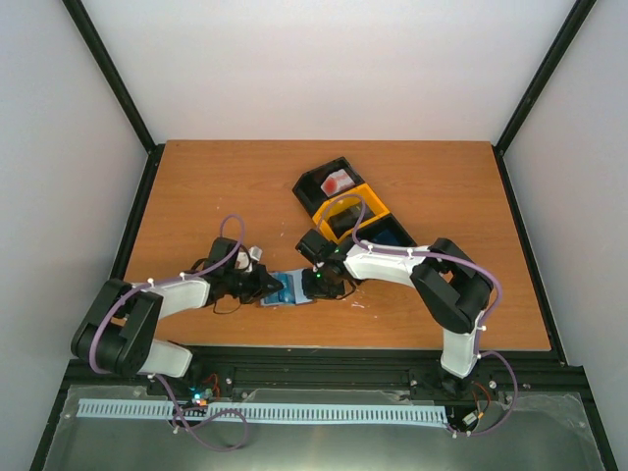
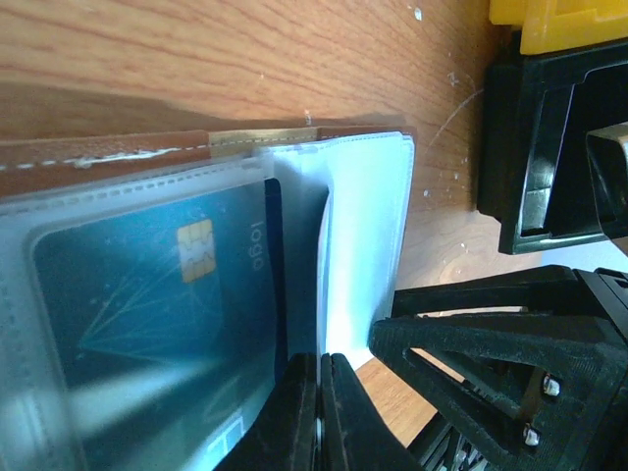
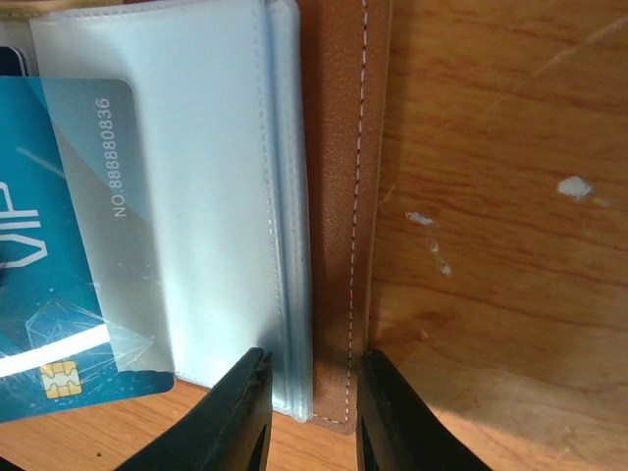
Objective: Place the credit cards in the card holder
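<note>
Ok so, readable stuff first. From the right wrist view, the blue card [image 3: 49,245] says "VIP" in big white letters, with "NO.888880836" printed along its edge and a gold chip near one corner. It sits part-way under a clear sleeve of the card holder [image 1: 287,290], with its chip end poking out over the wood.

From the left wrist view I see a blue card with a gold chip and the word "logo" next to it, tucked behind a clear sleeve. I can't tell if it's the same card. There's a dark edge right along its side that might be a second card, but I can't say for sure.

Counts:
- one holder, lying open on the table [image 1: 196,177] between the two arms, brown cover down and pale sleeves up
- one black-and-yellow tray [image 1: 371,199] behind it with three compartments
- one red-and-white thing [image 1: 337,182] in the far compartment

The left gripper [image 2: 319,378] has its fingers pressed together right at the sleeve edge. I can't tell if a leaf is caught between them. The right gripper [image 3: 314,363] has its fingers a bit apart, tips down either side of the holder's stitched brown edge.
</note>
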{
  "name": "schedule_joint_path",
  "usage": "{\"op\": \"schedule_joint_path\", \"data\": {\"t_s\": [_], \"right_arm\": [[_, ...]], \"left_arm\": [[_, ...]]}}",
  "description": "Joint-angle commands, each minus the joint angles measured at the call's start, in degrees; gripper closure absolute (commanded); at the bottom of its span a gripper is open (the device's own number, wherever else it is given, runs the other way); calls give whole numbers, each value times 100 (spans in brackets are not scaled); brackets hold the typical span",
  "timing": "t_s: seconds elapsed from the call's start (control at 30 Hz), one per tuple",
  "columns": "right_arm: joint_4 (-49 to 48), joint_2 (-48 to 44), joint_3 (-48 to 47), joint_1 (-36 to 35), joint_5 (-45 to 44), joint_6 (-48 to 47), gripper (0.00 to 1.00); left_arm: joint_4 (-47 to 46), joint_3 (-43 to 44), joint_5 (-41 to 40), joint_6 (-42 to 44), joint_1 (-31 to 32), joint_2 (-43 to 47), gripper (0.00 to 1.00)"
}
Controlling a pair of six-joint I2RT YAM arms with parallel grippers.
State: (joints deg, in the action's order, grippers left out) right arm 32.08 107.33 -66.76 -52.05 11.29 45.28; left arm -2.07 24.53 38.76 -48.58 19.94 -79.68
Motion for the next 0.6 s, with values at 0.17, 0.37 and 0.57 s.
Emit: {"op": "schedule_joint_path", "data": {"t_s": [0.17, 0.37, 0.57], "right_arm": [[-104, 348, 121, -15, 58, 34, 75], [-174, 355, 140, -14, 100, 43, 75], [-238, 362, 146, -18, 159, 52, 75]], "left_arm": [[-153, -172, -535, -522, 13, 217, 99], [-569, -394, -575, -836, 17, 312, 99], [-643, -362, -437, -834, 33, 122, 95]]}}
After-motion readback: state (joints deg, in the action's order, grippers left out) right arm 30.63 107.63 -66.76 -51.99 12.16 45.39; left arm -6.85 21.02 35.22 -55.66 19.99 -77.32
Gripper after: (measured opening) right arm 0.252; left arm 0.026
